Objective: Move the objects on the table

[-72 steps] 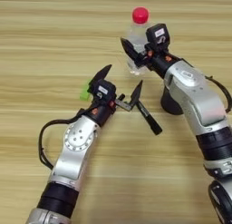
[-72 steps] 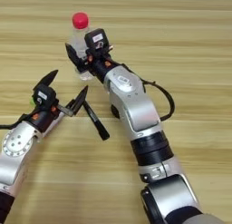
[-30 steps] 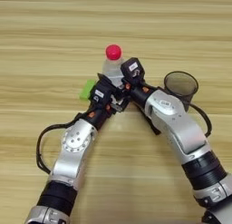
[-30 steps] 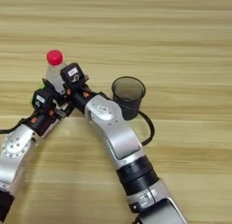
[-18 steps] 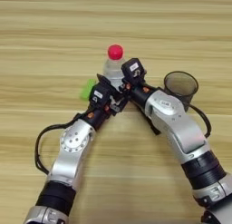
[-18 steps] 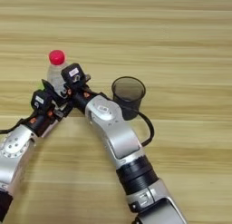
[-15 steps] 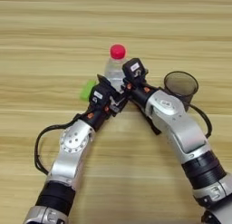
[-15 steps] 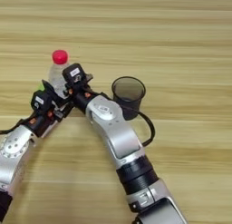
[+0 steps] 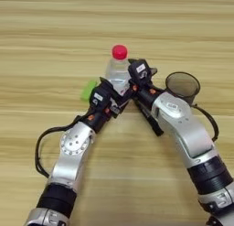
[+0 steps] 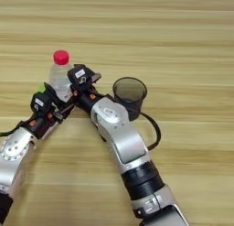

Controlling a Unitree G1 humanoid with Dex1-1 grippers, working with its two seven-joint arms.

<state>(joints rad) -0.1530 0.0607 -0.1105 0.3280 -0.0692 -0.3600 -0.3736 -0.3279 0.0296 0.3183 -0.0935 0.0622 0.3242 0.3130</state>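
Note:
The clear water bottle point(image 9: 117, 73) with a red cap stands upright at the middle of the wooden table point(image 9: 41, 33). My right gripper point(image 9: 130, 86) is open at the bottle's right side, low on its body. My left gripper point(image 9: 114, 96) sits just below and left of the bottle's base, touching or nearly touching the right one. A slim dark marker point(image 9: 152, 123) lies slanted on the table under my right forearm. The white marker with a black cap is not distinguishable in either view.
A black mesh cup point(image 9: 183, 85) stands upright right of the bottle, behind my right forearm. A small green piece point(image 9: 88, 90) lies left of my left gripper. Black cable loops hang beside both arms. Bare wood stretches across the far side of the table.
My right gripper carried the bottle leftward to my left gripper. Over the last second it has opened and crept slightly right.

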